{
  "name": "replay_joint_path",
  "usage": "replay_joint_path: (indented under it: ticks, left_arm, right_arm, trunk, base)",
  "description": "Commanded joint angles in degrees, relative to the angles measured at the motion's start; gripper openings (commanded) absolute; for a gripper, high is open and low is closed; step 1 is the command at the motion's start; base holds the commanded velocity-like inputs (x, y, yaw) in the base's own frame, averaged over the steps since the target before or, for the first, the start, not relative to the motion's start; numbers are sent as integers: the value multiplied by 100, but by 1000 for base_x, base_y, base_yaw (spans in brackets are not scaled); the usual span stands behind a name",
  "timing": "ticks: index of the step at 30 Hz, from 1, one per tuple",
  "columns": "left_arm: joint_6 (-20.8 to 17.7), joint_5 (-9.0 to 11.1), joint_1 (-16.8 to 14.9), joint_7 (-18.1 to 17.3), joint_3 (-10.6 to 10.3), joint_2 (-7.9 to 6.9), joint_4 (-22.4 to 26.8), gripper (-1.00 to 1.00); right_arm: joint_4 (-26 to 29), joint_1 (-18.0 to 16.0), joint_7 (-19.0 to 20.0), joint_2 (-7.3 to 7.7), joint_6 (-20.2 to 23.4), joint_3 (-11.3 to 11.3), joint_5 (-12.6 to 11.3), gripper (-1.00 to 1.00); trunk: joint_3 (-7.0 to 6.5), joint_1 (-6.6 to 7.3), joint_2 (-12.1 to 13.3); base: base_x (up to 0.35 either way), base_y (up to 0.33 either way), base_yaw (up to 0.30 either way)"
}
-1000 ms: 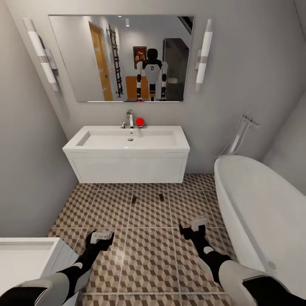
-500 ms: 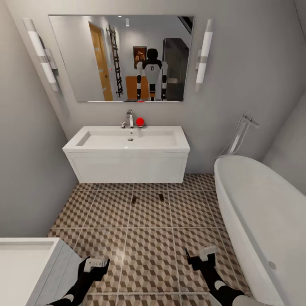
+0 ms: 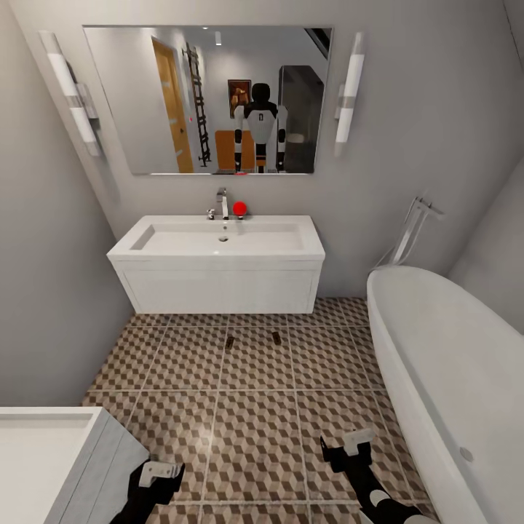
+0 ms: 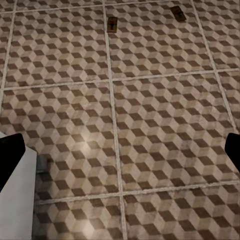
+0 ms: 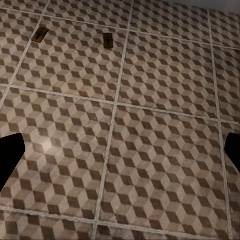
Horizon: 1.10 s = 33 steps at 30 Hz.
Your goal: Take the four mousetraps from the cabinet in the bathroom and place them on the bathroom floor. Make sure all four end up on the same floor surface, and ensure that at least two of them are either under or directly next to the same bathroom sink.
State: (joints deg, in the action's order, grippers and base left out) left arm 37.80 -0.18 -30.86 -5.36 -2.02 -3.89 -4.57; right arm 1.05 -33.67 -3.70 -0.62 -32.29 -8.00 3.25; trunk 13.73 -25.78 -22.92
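Observation:
Two mousetraps (image 3: pixel 230 342) (image 3: pixel 276 338) lie flat on the cube-patterned bathroom floor (image 3: pixel 255 429), just in front of the wall-hung white sink (image 3: pixel 218 280). The left wrist view looks at the same mousetraps (image 4: pixel 112 24) (image 4: pixel 177 13) from far off, as does the right wrist view (image 5: pixel 40 34) (image 5: pixel 106 40). My left gripper (image 3: pixel 161 477) (image 4: pixel 120 157) is low and open, with bare tiles between its fingers. My right gripper (image 3: pixel 349 445) (image 5: pixel 120 152) is open and empty too. The mirror reflects the orange-brown cabinet (image 3: pixel 246 151) behind me.
A white bathtub (image 3: pixel 451 378) fills the right side, with a chrome tap (image 3: pixel 415 225) at its head. A smaller white basin unit (image 3: pixel 44 451) (image 4: pixel 17 200) stands close by my left arm. A red marker (image 3: pixel 239 209) sits beside the sink faucet (image 3: pixel 222 202).
Both arms have drawn back toward my body, so the grippers sit lower in the head view. The two mousetraps and the camera have not moved.

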Motion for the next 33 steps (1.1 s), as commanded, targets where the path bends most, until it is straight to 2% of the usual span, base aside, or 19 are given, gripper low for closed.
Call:
replay_joint_path:
  ticks: [1,8,28,33]
  left_arm:
    - [0,1,2,0,0,1,0,100]
    - [-1,1,8,0,0,6,0,100]
    - [-9,1,30,0,0,14,0,100]
    - [-10,1,35,0,0,14,0,100]
  right_arm:
    - [0,0,0,0,3,0,0,100]
    - [0,0,-2,8,11,0,0,100]
    - [0,0,0,10,8,0,0,100]
    - [0,35,17,100,-28,0,7,100]
  trunk:
    - [0,0,0]
    - [0,0,0]
    - [0,0,0]
    - [0,0,0]
  base:
    - [0,0,0]
    - [-88,0,0]
    - [-316,0,0]
    - [-96,0,0]
